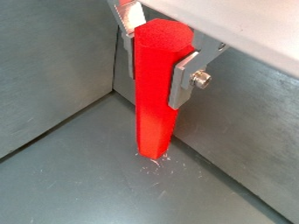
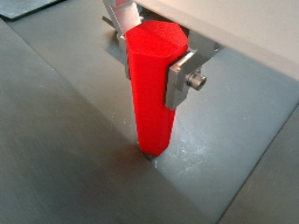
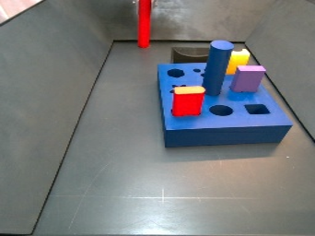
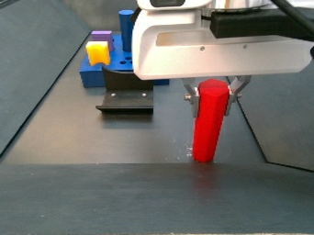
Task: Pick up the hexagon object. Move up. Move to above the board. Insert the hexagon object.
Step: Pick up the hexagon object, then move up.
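1. The hexagon object [image 2: 155, 87] is a long, plain bright red bar standing upright on the grey floor [image 2: 70, 131]. Its long axis runs straight up and down, and its lower end touches the floor.

2. The gripper [image 2: 155, 54] is directly over the bar, at the far end of the enclosure from the board. Its flat silver fingers [image 2: 183, 80] sit on opposite sides of the bar's upper part, so the bar lies right between them.

3. In both wrist views the finger plates look pressed flat against the red faces, narrowed to the bar's width. I judge the grip to be made, with the lift not yet begun, since the base still rests on the floor.

4. In a side view the bar [image 4: 211, 119] stands below the gripper's white body, with the dark fixture [image 4: 125, 99] behind it on the floor.

5. The board [image 3: 222, 115] is a thick blue slab, well apart from the bar [image 3: 143, 23]. It already carries a tall blue cylinder [image 3: 218, 66], a purple block [image 3: 250, 77], and a short red block with a yellow top [image 3: 187, 100]. Several holes remain open.

6. The coming move turns on a straight vertical pull along the bar's axis.

7. The floor is dull grey metal with faint scratches, closed in by grey walls [image 1: 52, 61].
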Tool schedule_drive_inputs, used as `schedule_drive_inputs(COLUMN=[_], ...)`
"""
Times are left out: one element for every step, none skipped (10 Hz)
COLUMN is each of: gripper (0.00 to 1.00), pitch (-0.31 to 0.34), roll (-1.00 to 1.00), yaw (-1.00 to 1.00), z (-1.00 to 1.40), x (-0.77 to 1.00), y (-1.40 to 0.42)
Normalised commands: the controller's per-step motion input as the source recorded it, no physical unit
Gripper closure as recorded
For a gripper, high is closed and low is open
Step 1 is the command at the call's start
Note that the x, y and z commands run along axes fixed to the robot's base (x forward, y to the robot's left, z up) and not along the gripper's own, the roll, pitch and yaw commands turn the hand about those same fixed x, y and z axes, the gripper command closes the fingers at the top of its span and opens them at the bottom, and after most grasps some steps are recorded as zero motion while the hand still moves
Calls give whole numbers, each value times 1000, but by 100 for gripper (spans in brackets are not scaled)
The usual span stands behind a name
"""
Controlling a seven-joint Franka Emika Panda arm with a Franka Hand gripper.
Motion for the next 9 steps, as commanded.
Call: schedule_drive_inputs(gripper=[100,100,100,100,100,100,100,100,100], pitch=[0,0,0,0,0,0,0,0,-5], roll=[0,0,0,0,0,0,0,0,0], yaw=[0,0,0,0,0,0,0,0,15], z=[0,0,0,0,0,0,0,833,845], x=[0,0,0,0,0,0,0,0,3], y=[0,0,0,0,0,0,0,0,2])
